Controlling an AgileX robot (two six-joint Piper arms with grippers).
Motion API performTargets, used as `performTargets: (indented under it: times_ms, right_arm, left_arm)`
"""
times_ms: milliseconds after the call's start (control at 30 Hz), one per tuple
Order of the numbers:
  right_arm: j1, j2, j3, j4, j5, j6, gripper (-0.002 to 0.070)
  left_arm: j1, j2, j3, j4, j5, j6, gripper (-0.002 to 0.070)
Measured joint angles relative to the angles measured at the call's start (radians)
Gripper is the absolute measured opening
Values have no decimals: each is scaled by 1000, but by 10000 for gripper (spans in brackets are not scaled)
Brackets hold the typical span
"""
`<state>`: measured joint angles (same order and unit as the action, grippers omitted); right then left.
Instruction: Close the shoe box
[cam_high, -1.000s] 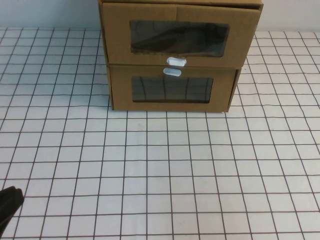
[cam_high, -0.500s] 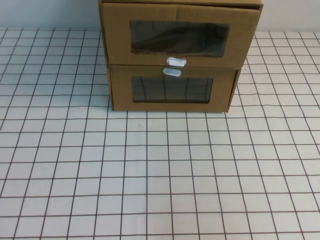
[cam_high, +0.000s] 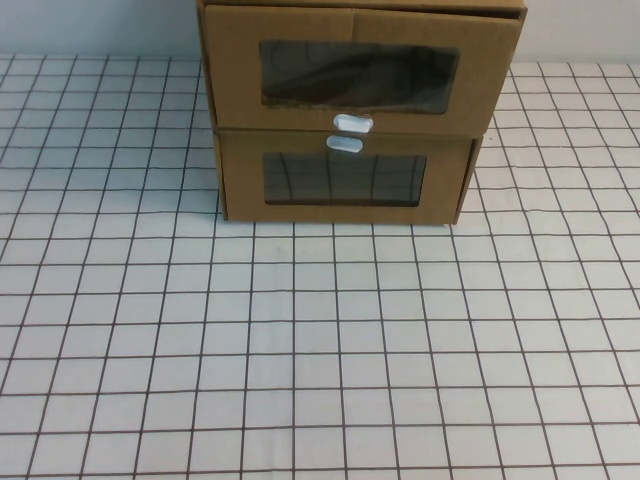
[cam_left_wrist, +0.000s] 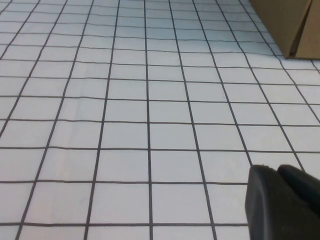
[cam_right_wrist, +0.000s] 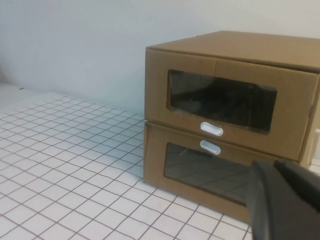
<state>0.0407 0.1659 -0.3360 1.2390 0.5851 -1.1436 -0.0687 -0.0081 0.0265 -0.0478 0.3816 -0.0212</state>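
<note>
Black casing nearest the lens in both wrist views. Found the left claw (cam_left_wrist: 282, 200) low over the white, black-gridded worktop (cam_high: 320, 340), on the robot's left side, with bare squares running ahead of it. Could not tell whether released or clenched, only a dark rounded bulk showing. Touched nothing. Met a corner of brown cardboard at the far edge of that same view, standing on the grid well apart from the claw.

Found the right claw (cam_right_wrist: 285, 200) raised off the worktop and facing the cardboard fronts, clear of them. Could not tell its state either. Saw neither claw from the high camera.

Farther back, at the rear middle of the worktop, noted two drawer-style cardboard boxes, one stacked on the other. Placed the shoe box (cam_high: 360, 75) on top: wide clear window in its front, small white pull tab (cam_high: 352, 123) just below the window, dark contents dimly behind the plastic. Took its front to stand roughly in line with the front beneath it; could not tell whether pushed fully home. Under it, noted the lower drawer box (cam_high: 345, 180) resting on the grid, with its own white tab (cam_high: 344, 144) above its window, so that the two tabs sat almost touching. Behind the stack, made out a plain pale wall (cam_right_wrist: 75, 45).
</note>
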Motion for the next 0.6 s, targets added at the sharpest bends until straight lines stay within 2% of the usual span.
performTargets:
  times_ms: [600]
  right_arm:
    - [0, 0, 0, 0, 11, 0, -13]
  left_arm:
    - [2, -2, 0, -4, 2, 0, -2]
